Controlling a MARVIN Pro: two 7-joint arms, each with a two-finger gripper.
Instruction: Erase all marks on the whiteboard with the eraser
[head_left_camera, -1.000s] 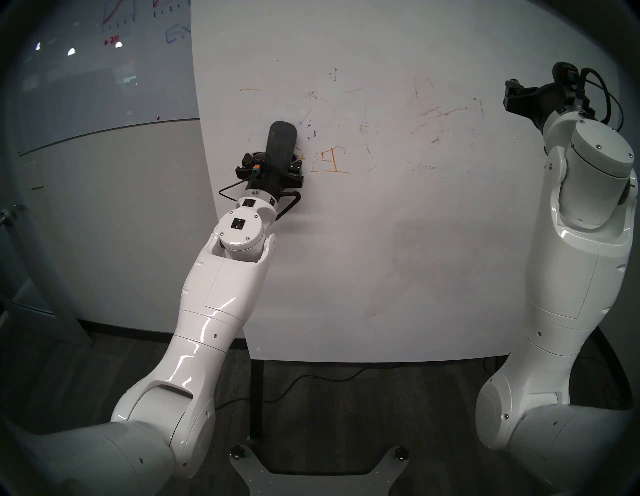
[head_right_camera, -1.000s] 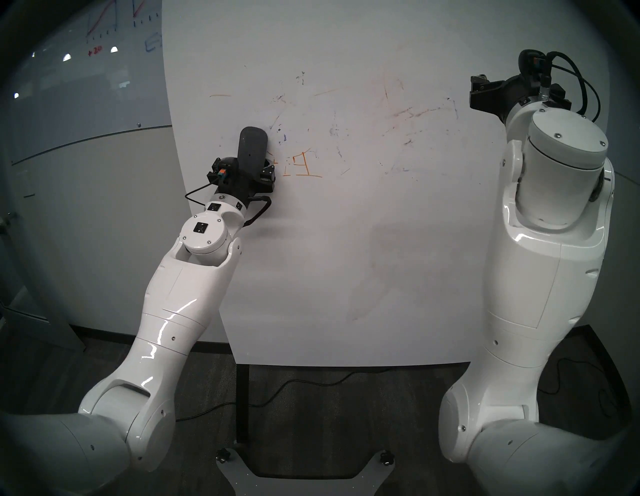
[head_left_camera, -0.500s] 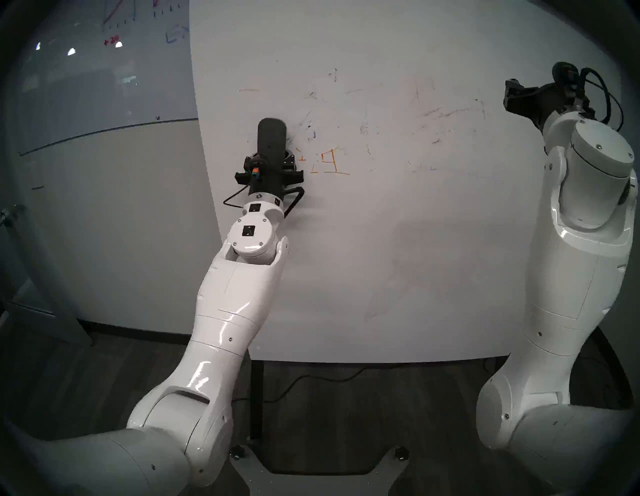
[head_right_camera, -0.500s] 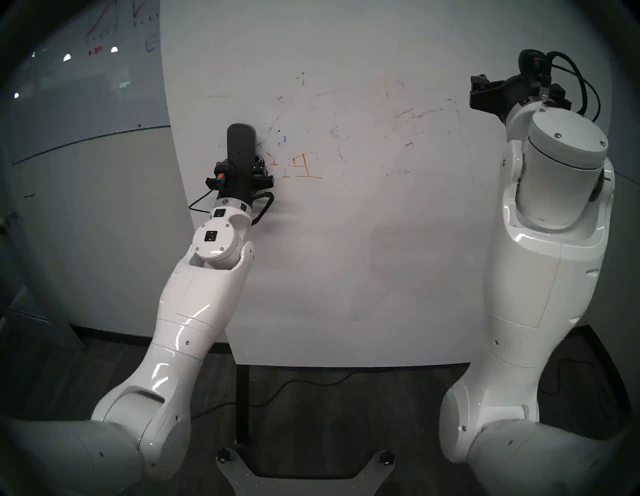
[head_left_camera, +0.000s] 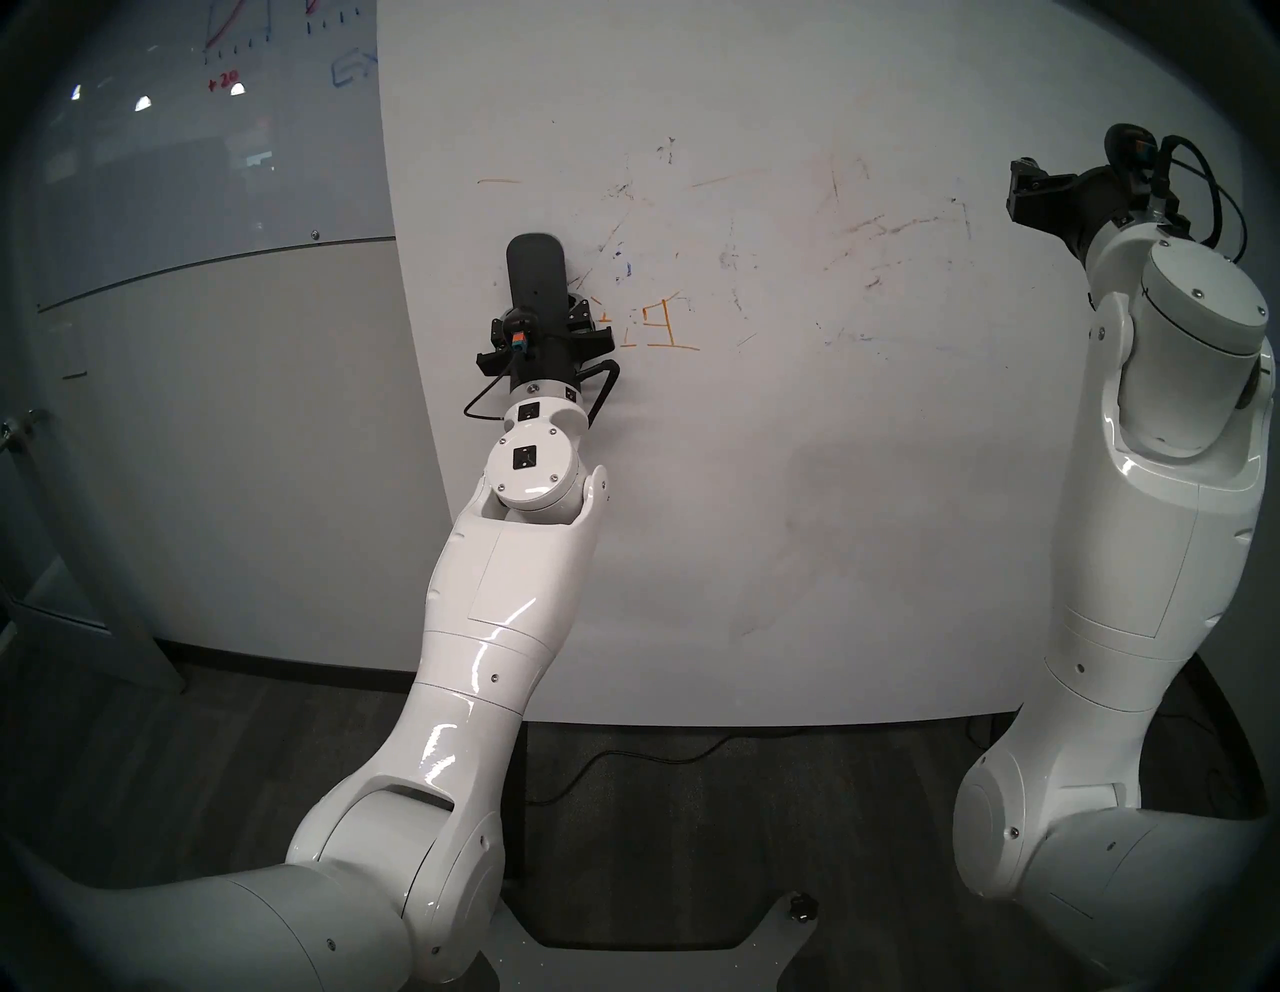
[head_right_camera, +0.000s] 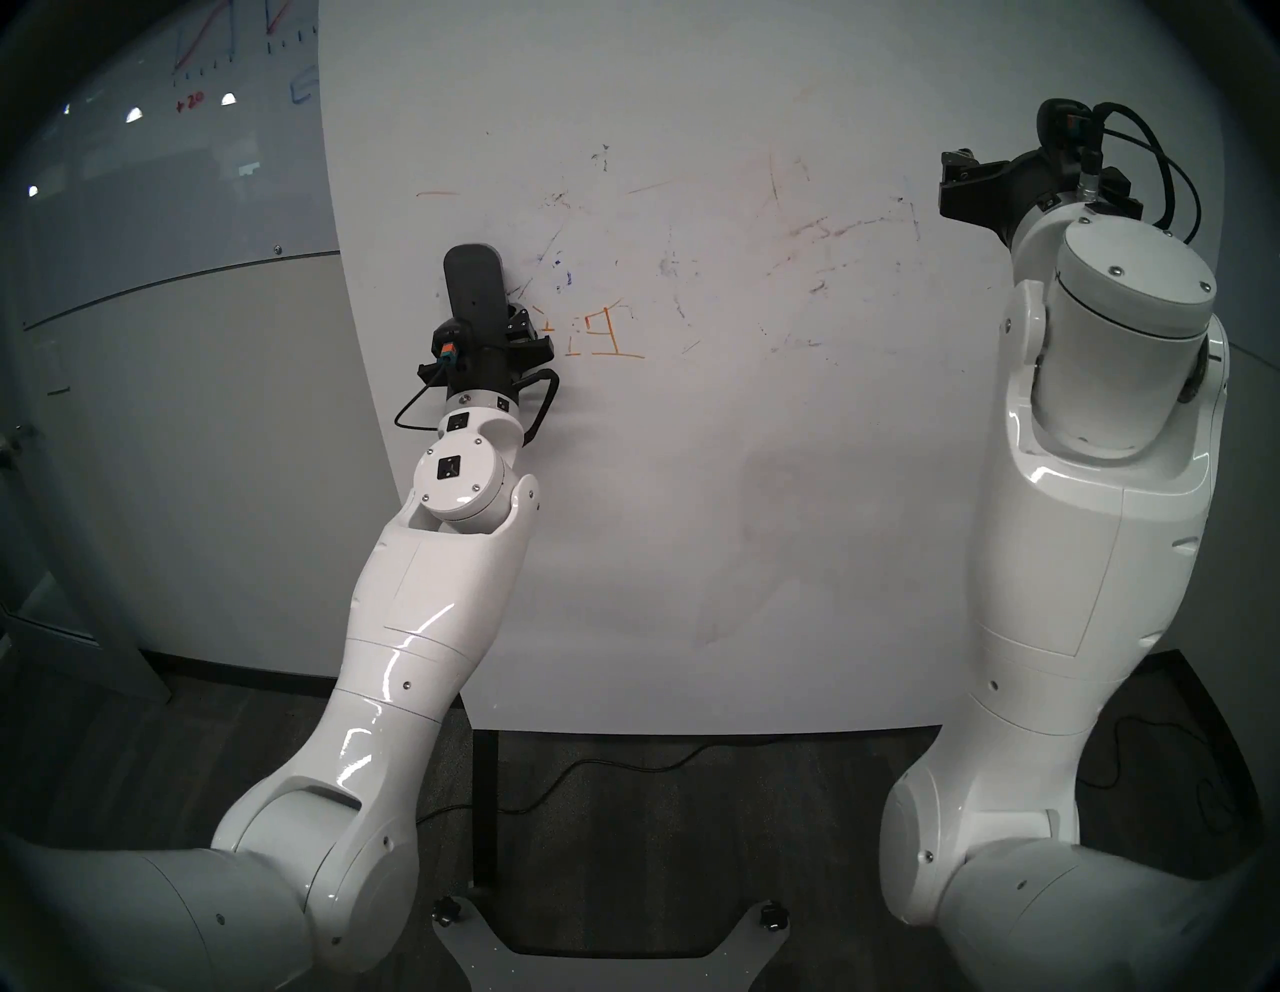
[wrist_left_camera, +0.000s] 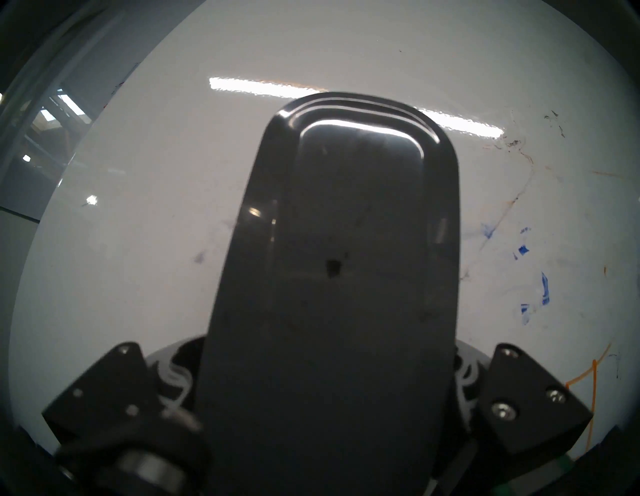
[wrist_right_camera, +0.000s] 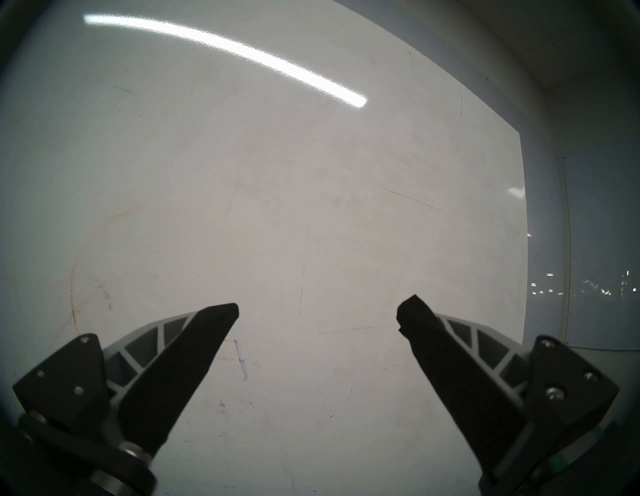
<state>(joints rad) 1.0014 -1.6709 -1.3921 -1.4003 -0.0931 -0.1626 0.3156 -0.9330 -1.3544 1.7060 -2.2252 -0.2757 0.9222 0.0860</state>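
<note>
The left gripper (head_left_camera: 544, 331) is clamped around the lower end of the dark grey eraser (head_left_camera: 535, 277), which stands upright with its pad against the whiteboard (head_left_camera: 762, 485), just left of the orange box drawing (head_left_camera: 658, 325). To do this stroke well, the pad should probably stay flat on the board and sweep rightward from the eraser over the blue flecks (wrist_left_camera: 540, 287) and the orange lines, with steady pressure and overlapping passes so no streaks are left. Further right of the eraser lie black scribbles (head_left_camera: 869, 280) and reddish smudges (head_left_camera: 893, 225), and above it a short orange dash (head_left_camera: 499, 181). The right gripper (wrist_right_camera: 317, 311) hangs with jaws spread and empty, far to the right of the eraser near the board's edge; it may crowd long strokes. Left of the eraser, the glass board (head_left_camera: 173, 152) with graph lines is not to be wiped.
</note>
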